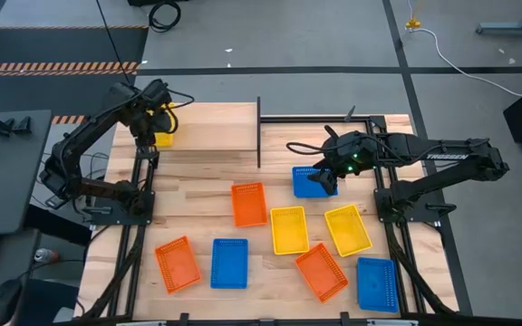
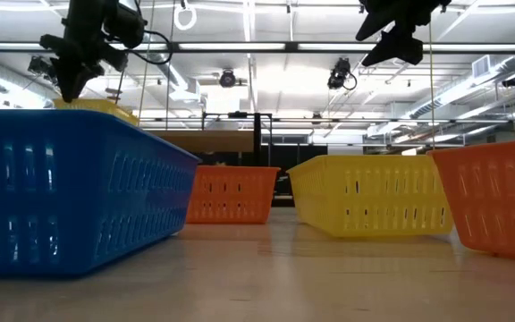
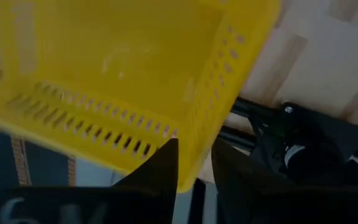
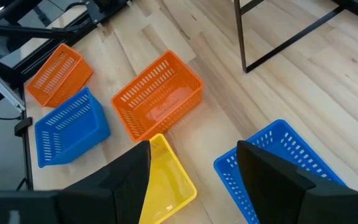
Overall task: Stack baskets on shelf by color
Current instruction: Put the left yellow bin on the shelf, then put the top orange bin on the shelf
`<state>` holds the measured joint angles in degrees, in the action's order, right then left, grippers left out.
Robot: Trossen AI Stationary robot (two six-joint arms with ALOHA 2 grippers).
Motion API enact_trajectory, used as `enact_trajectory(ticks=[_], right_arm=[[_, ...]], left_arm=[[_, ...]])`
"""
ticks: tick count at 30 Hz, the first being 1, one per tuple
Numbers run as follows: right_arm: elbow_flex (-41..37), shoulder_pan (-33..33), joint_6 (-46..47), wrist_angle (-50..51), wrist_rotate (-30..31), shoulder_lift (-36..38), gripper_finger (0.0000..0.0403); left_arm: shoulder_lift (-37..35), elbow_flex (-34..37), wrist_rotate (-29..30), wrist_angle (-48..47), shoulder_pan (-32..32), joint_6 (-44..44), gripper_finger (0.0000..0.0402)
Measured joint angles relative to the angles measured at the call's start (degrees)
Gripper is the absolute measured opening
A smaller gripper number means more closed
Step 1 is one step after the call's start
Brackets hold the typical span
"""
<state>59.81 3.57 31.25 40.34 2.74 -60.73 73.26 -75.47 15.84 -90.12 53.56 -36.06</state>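
While the left gripper straddles the wall of a yellow basket at the shelf's left end, fingers parted around it, right gripper open over a blue basket just off the shelf's right end, eight baskets on the tabletop.

The baskets are perforated plastic with a slight sheen: a yellow basket, an orange basket and a blue basket all show slotted, smooth walls. The counter is pale wood in jointed planks, matt. The shelf is the same light wood on thin black metal legs
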Motion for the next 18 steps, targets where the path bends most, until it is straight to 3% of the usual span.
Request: enact_trajectory(ticks=[12,18], right_arm=[[0.0,0.0,-1.62,-1.97,-4.7,0.02,0.0244],[0.0,0.0,-2.88,-0.32,-6.05,0.02,0.0244]], left_arm=[[-0.31,-13.81,-6.46,0.15,-7.38,17.27,0.0108],[-0.15,-14.53,-20.73,0.15,-18.67,32.76,0.0119]])
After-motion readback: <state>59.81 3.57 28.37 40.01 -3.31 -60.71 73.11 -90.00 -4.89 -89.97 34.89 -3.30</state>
